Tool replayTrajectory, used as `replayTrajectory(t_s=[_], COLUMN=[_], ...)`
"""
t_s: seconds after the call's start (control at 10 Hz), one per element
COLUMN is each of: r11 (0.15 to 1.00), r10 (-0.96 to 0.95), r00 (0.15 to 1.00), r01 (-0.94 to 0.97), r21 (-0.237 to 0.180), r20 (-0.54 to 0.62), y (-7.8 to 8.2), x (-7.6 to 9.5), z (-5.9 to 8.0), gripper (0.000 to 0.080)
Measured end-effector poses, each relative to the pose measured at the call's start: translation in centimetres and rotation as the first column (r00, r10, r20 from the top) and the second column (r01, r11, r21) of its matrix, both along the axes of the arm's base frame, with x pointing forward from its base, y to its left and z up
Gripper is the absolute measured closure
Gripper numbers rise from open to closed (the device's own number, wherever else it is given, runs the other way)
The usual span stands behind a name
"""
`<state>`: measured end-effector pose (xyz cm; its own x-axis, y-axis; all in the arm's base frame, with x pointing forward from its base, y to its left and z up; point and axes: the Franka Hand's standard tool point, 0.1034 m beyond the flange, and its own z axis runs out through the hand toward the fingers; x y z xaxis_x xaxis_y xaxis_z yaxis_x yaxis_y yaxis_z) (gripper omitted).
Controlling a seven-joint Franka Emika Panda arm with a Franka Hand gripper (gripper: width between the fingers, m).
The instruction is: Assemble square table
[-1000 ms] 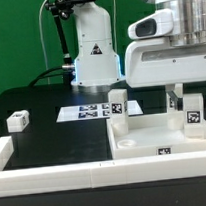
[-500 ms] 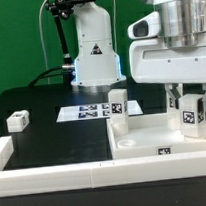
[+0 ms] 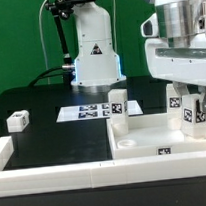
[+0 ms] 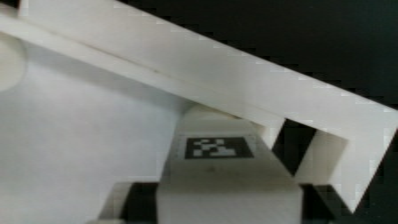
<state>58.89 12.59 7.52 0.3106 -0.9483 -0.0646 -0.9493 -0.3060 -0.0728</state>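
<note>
Exterior view: gripper (image 3: 190, 100) clamps 1 upright leg (image 3: 194, 120) on the square tabletop (image 3: 145, 146), toward the exterior view's right (wrist view agrees). 2nd and 3rd legs stand on the tabletop. 4th leg (image 3: 18, 120) lies apart on the black table (image 3: 51, 100).

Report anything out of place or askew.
The loose leg sits alone at the exterior view's left, far from the slab, where the other three legs stand. Nothing looks damaged.

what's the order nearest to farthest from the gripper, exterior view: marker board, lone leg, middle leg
From the gripper:
1. middle leg, standing on the slab
2. marker board, flat on the table
3. lone leg, at the exterior view's left
</note>
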Motion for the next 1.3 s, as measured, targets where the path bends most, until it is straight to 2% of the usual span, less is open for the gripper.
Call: replayTrajectory(t_s=[0.1, 0.2, 0.3, 0.4, 0.6, 0.8, 1.0, 1.3], r11=[1.0, 0.999, 0.994, 0.991, 0.966, 0.894, 0.81, 0.638], r10=[0.019, 0.04, 0.106, 0.133, 0.26, 0.448, 0.586, 0.77], r00=[1.0, 0.999, 0.994, 0.991, 0.965, 0.893, 0.809, 0.636], r01=[-0.019, -0.04, -0.106, -0.133, -0.26, -0.448, -0.584, -0.767], r21=[0.0, -0.002, -0.005, -0.007, -0.016, -0.031, -0.044, -0.071], r20=[0.001, 0.003, 0.008, 0.009, 0.018, 0.031, 0.038, 0.041], y=[0.07, 0.02, -0.15, -0.17, -0.18, -0.18, 0.04, -0.17], x=[-0.02, -0.01, 0.01, 0.01, 0.01, 0.03, 0.01, 0.07], z=[0.0, -0.01, -0.01, -0.01, -0.01, 0.01, 0.02, 0.02], gripper=[0.0446, 0.0263, 0.0263, 0.017, 0.0156, 0.0151, 0.0151, 0.0151])
